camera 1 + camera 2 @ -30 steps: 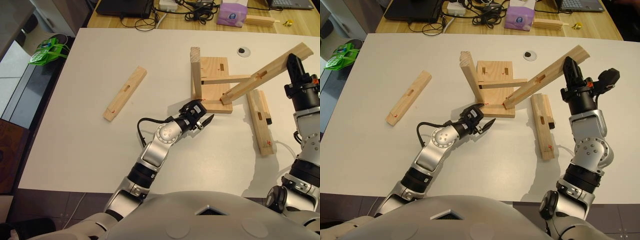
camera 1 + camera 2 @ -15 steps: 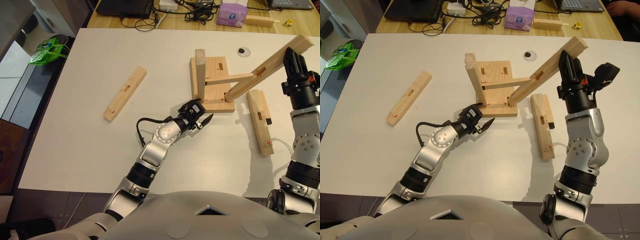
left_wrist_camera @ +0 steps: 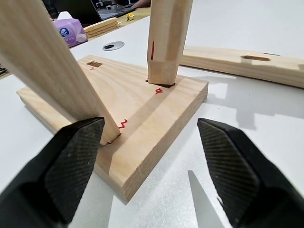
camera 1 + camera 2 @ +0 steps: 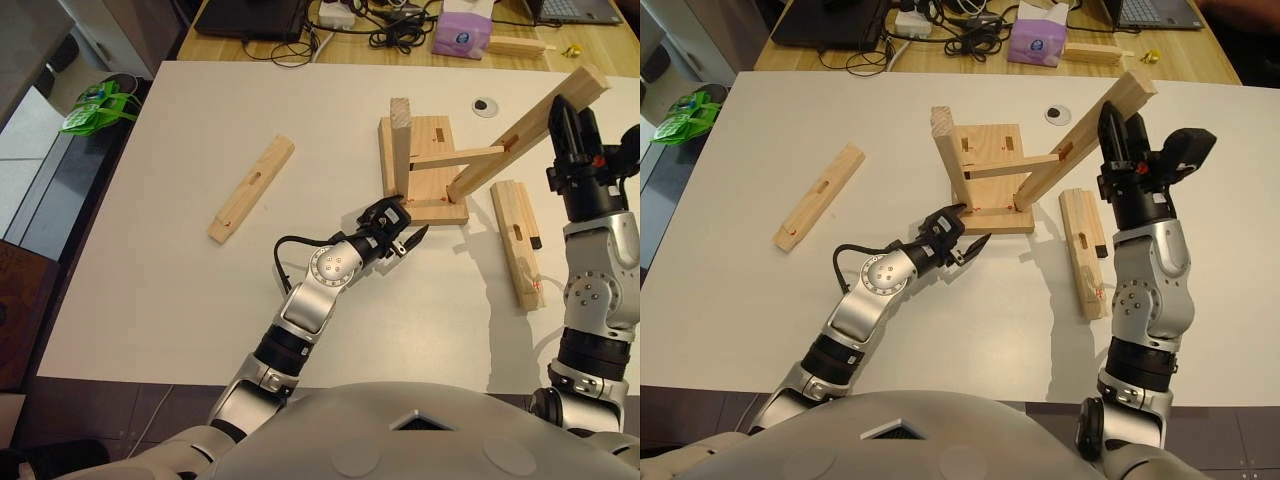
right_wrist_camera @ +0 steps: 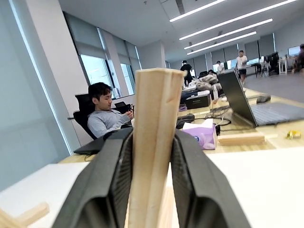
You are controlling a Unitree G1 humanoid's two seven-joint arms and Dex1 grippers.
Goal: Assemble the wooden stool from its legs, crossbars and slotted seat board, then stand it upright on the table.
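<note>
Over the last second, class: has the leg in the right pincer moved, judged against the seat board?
Yes. The leg in the right pincer has tipped steeper, its top swinging toward the seat board.

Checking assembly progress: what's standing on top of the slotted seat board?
An upright leg and a tilted leg, joined by a crossbar, sit in slots of the seat board. Their ends inside are hidden.

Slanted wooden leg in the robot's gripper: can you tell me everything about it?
The long pale wooden leg is a square-sided bar, tilted. Its narrowed lower end sits in a corner slot of the flat wooden seat board, by a red mark. The right gripper is shut on it near the top. A thin wooden crossbar meets its side partway up, linking it to the upright wooden leg.
</note>
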